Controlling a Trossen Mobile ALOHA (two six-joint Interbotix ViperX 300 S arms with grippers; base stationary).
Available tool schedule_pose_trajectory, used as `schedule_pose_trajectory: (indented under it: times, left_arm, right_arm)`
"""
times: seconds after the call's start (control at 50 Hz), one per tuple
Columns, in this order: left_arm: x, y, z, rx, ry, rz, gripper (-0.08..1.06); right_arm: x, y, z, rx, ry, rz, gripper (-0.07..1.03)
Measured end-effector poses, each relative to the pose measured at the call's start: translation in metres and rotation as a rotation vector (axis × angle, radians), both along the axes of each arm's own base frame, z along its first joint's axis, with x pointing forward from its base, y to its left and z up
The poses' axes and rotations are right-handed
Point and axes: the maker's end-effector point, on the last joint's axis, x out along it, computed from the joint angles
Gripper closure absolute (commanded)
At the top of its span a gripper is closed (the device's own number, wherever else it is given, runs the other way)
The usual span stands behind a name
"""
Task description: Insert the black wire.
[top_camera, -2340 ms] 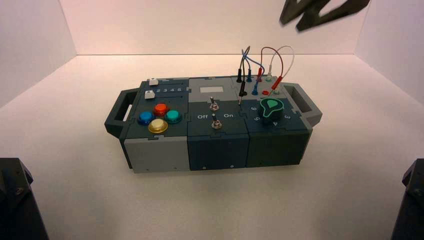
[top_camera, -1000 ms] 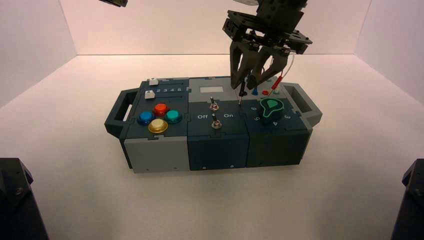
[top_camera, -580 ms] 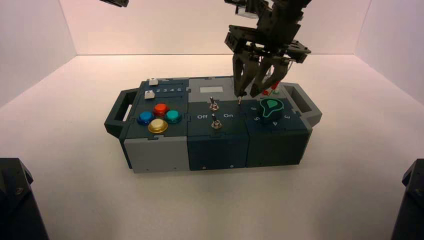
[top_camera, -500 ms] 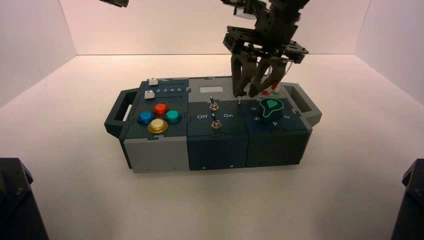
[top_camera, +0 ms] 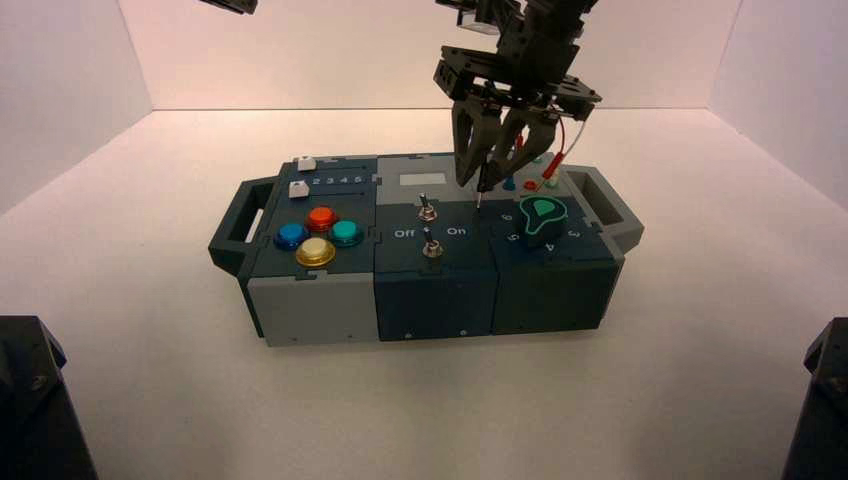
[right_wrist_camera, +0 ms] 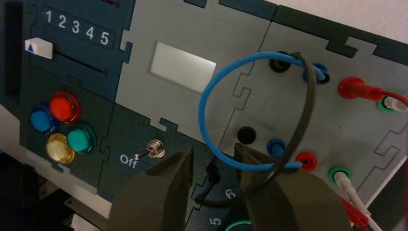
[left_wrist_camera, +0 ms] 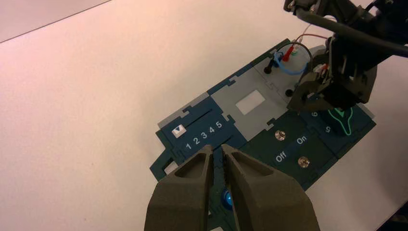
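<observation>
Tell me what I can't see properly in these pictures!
- High view: most of the left gripper, cut off by the top edge.
- High view: the thin blue wire's loop, hidden by the right gripper.
- Right wrist view: most of the dark, green-outlined knob, cut off by the bottom edge.

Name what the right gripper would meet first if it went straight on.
Most likely the black wire's plug, over the box between the fingertips of the right gripper; depth is unclear.
</observation>
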Motion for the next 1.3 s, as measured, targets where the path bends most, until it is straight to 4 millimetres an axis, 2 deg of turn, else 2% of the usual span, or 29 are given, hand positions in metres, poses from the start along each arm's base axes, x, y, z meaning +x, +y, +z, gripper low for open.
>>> schedule_pose_trajectory:
  times: [0.1, 0.26, 0.32, 0.5, 0.88, 1.18, 1.3]
  left_arm:
    - [0.0, 0.0, 0.0, -0.001, -0.001, 0.0, 0.85]
    - [0.0, 0.0, 0.001, -0.002, -0.003, 0.0, 0.85]
    - [0.0, 0.0, 0.001, -0.001, -0.001, 0.0, 0.85]
    - [0.0, 0.001, 0.001, -0.001, -0.001, 0.001, 0.85]
    - [-0.001, 0.0, 0.001, -0.002, -0.003, 0.0, 0.85]
    - [-0.001, 0.0, 0.002, -0.002, -0.004, 0.0, 0.85]
    - [-0.001, 0.0, 0.002, -0.002, -0.004, 0.0, 0.85]
  right_arm:
    - [-0.001, 0.0, -0.002, -0.004, 0.008, 0.002, 0.54]
    - [-0.002, 0.0, -0.003, -0.006, 0.013, -0.001, 0.65]
    - [-0.001, -0.001, -0.004, -0.008, 0.015, -0.001, 0.78]
    - [-0.003, -0.001, -0.006, -0.012, 0.022, -0.001, 0.99]
    - [-0.003, -0.001, -0.005, -0.013, 0.023, 0.0, 0.99]
    - [0.008, 0.002, 0.015, 0.022, -0.068, -0.002, 0.99]
    - [0.008, -0.001, 0.016, 0.022, -0.085, -0.001, 0.99]
